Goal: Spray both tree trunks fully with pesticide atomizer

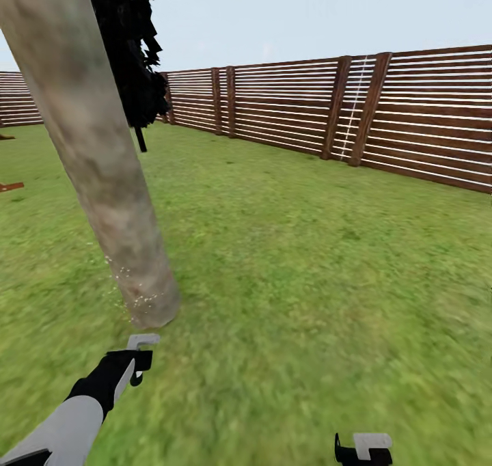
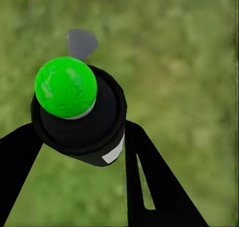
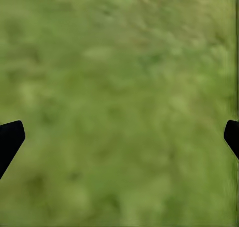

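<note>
In the left wrist view the pesticide atomizer [image 2: 82, 122], a small black bottle with a white band and a bright green tip, sits between my black fingers. My left gripper [image 2: 79, 154] is shut on it. In the head view the left gripper [image 1: 139, 358] hovers low over the grass, just short of the foot of a tree trunk [image 1: 92, 152]. That trunk is thick, pale grey-brown and mottled, leaning in the picture, with fine white specks near its base [image 1: 137, 292]. My right gripper [image 1: 363, 448] hangs open over bare grass, its fingertips [image 3: 10, 139] far apart.
A black cone-shaped cypress [image 1: 130, 49] stands behind the trunk. A brown slatted fence [image 1: 342, 107] runs along the back and right of the lawn [image 1: 307, 261]. A small brown object [image 1: 10, 186] lies at the far left edge.
</note>
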Robot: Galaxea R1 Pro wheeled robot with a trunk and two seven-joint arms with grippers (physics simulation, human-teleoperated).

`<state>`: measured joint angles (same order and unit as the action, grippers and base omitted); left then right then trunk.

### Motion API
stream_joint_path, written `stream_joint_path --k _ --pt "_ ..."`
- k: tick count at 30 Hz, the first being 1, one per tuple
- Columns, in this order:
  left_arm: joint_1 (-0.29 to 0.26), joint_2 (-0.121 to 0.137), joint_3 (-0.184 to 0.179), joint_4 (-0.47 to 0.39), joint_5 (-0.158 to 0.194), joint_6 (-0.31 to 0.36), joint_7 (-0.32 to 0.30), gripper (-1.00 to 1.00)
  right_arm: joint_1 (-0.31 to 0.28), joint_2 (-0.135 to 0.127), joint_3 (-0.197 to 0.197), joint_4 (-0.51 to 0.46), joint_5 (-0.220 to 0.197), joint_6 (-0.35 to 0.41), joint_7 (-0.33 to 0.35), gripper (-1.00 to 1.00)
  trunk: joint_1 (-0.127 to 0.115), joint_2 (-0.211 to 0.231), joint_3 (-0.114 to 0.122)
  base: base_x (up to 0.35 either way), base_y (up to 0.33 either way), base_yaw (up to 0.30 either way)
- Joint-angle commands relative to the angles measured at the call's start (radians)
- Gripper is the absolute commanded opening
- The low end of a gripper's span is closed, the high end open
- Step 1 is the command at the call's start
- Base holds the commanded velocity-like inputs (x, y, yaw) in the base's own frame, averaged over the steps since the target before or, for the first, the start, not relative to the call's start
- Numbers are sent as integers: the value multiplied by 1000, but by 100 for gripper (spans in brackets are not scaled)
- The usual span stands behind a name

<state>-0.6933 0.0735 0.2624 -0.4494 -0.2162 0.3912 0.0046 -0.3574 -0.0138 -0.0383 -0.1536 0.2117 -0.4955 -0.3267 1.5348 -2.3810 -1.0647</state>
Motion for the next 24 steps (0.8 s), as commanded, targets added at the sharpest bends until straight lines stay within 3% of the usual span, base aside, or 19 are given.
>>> stream_joint_path --k 1,3,24 --pt "0 0 0 0 0 0 0 -100 0 0 0 0 0 0 0 100 0 0 0 71 -273 0" --pt "0 0 0 0 0 0 0 -100 0 0 0 0 0 0 0 100 0 0 0 71 -273 15" --pt "0 2 3 -5 4 -8 -3 -100 0 -1 -1 -1 -1 0 -2 100 0 0 0 132 -256 259"
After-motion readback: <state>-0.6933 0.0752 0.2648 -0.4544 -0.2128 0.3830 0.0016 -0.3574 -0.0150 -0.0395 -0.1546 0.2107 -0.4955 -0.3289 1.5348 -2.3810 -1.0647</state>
